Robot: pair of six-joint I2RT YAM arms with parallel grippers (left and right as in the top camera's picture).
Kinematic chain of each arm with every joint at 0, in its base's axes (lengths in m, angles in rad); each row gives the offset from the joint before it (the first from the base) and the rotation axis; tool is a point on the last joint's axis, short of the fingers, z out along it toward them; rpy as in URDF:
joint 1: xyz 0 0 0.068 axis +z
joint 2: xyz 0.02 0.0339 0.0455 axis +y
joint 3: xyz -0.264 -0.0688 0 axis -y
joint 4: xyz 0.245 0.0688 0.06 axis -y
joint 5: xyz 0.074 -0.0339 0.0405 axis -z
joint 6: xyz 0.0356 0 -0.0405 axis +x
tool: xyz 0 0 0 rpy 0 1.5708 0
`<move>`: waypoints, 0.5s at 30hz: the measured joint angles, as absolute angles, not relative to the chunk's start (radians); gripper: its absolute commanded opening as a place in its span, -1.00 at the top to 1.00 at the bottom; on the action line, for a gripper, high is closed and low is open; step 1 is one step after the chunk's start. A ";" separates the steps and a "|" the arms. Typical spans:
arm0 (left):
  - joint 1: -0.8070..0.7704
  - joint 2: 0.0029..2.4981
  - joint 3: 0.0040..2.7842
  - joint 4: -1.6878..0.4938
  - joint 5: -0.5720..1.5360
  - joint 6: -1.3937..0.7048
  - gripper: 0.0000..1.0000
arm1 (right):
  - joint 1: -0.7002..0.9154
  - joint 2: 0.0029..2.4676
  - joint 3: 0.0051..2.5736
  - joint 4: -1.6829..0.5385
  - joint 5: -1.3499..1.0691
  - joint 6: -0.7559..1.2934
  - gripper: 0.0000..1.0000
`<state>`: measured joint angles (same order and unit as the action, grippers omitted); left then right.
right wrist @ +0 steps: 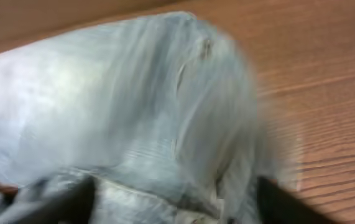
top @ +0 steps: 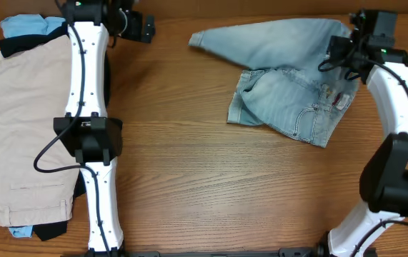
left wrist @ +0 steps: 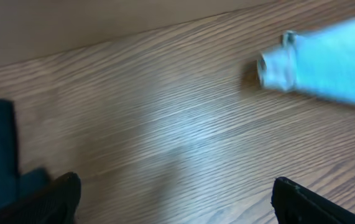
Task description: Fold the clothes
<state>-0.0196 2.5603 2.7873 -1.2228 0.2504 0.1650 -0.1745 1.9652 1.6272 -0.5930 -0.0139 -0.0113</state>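
Pale blue denim shorts (top: 289,78) lie crumpled at the table's back right, with one leg stretched left to its hem (top: 198,40). My right gripper (top: 341,51) is high over the waist end. In the blurred right wrist view its fingers (right wrist: 177,193) are wide apart with denim (right wrist: 121,106) between and beneath them. My left gripper (top: 143,30) is open and empty over bare wood at the back, left of the leg hem. In the left wrist view its fingers (left wrist: 177,190) are spread, and the hem (left wrist: 278,66) shows at the upper right.
A stack of garments sits at the left edge, with a beige one (top: 25,121) on top and black (top: 18,44) and sky-blue (top: 23,27) ones under it. The left arm (top: 89,107) runs along the stack's right side. The wooden table (top: 189,164) lies between the stack and the shorts.
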 measured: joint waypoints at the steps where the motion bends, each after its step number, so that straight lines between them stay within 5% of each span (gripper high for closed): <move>1: -0.028 2.560 2.787 -1.219 0.250 0.168 -1.00 | -0.180 1.972 1.627 -0.593 -0.018 -0.010 -1.00; 15: -0.200 2.561 2.785 -1.227 0.261 0.221 -1.00 | -0.144 1.932 1.628 -0.778 -0.237 0.023 -1.00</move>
